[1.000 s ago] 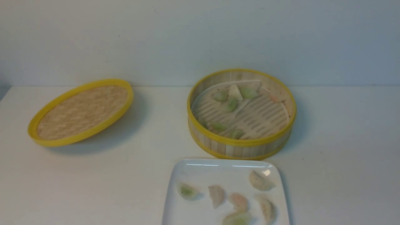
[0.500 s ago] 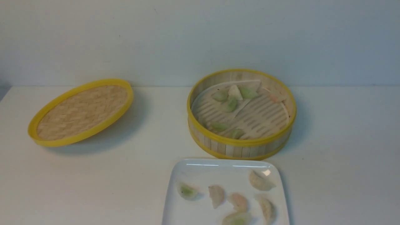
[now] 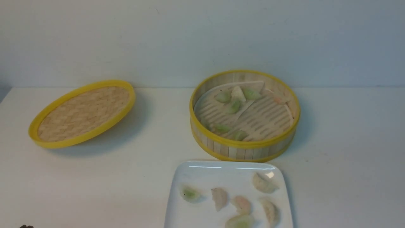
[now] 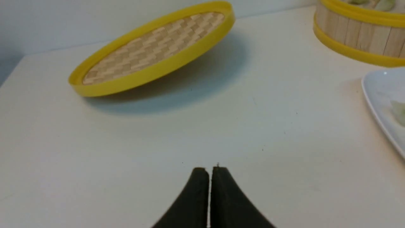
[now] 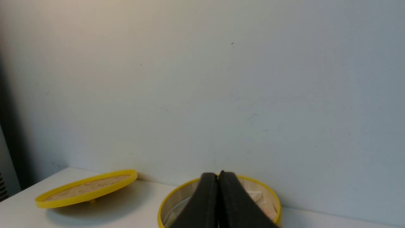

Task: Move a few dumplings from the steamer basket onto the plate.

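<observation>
The steamer basket (image 3: 243,147) stands at the back right of the table with several dumplings (image 3: 233,106) on its slotted floor. In front of it lies the white plate (image 3: 202,172), which carries several more dumplings (image 3: 242,204). My left gripper (image 4: 208,169) is shut and empty, low over bare table, with the plate's edge (image 4: 379,95) and the basket's wall (image 4: 357,34) off to one side. My right gripper (image 5: 218,174) is shut with nothing in it and points toward the basket (image 5: 172,198) and the wall. Only a small dark tip (image 3: 26,226) shows at the front view's bottom left edge.
The shallow woven lid (image 3: 82,114) with a yellow rim lies tilted at the back left; it also shows beyond my left gripper as the lid (image 4: 152,50). A plain wall closes the table's far side.
A small dark tip has come into the front view at its bottom left edge. The basket, plate, dumplings and lid have not moved.
</observation>
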Robot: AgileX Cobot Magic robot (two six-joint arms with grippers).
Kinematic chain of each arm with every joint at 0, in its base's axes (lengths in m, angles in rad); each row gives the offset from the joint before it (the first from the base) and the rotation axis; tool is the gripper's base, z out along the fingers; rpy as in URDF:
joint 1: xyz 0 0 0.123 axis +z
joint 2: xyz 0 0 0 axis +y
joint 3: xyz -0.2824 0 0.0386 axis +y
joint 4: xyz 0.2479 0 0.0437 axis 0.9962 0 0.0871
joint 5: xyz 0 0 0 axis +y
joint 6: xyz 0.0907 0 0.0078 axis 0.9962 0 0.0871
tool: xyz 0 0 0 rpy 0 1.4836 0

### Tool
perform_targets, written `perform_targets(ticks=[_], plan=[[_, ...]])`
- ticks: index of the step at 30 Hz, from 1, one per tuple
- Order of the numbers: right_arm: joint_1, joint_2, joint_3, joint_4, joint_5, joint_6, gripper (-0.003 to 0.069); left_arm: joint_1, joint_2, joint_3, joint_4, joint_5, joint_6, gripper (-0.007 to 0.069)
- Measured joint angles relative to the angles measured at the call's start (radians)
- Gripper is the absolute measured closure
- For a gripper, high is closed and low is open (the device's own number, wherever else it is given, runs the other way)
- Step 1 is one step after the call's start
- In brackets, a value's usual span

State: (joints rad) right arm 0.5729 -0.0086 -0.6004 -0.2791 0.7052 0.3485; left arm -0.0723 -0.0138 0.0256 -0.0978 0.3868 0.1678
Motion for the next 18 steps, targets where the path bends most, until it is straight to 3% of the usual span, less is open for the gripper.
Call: perform_targets(ticks=[18], plan=[[0.000,0.000,0.000,0.000,0.006,0.000,0.0673,-0.001,0.000,0.001,0.000,-0.002,0.001,0.0630]])
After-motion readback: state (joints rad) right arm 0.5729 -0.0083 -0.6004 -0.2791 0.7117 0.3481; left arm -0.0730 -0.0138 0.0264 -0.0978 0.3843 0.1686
